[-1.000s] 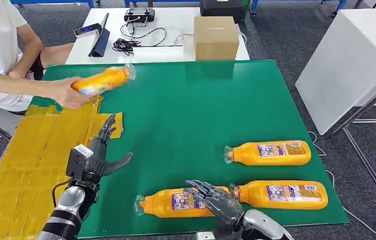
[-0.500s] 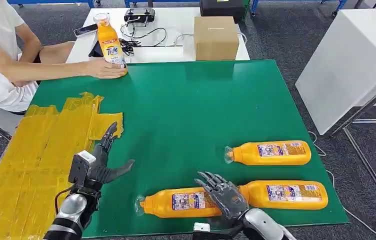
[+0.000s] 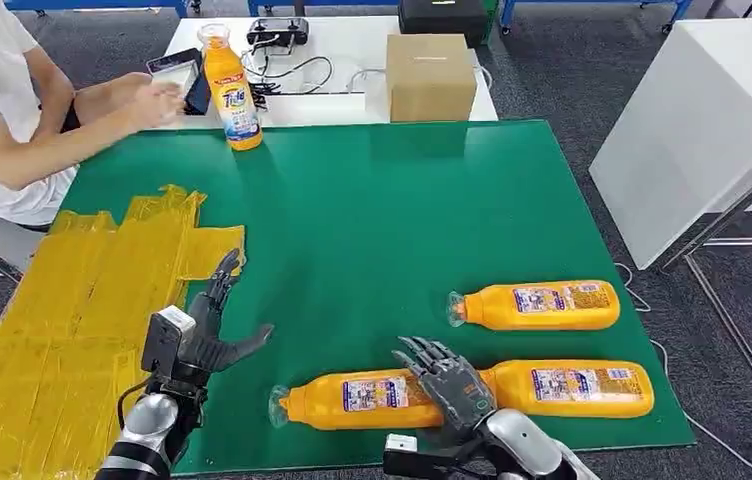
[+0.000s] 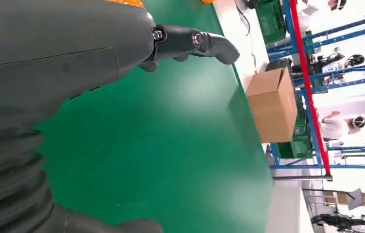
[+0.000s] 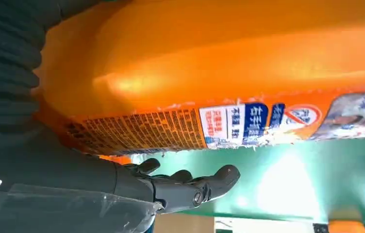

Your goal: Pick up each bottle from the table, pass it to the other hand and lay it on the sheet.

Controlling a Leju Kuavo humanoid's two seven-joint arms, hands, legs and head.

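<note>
On the green mat, three orange bottles lie on their sides at about 5 o'clock: the nearest bottle, a second bottle to its right, a third bottle behind. Their labels are blue and white, the writing too small to read. The right hand rests on the nearest bottle, fingers spread, not clamped. The left hand is empty with fingers apart, beside the yellow sheet at 8 o'clock. A fourth bottle stands upright at 11 o'clock; its label seems to read "Tide".
</note>
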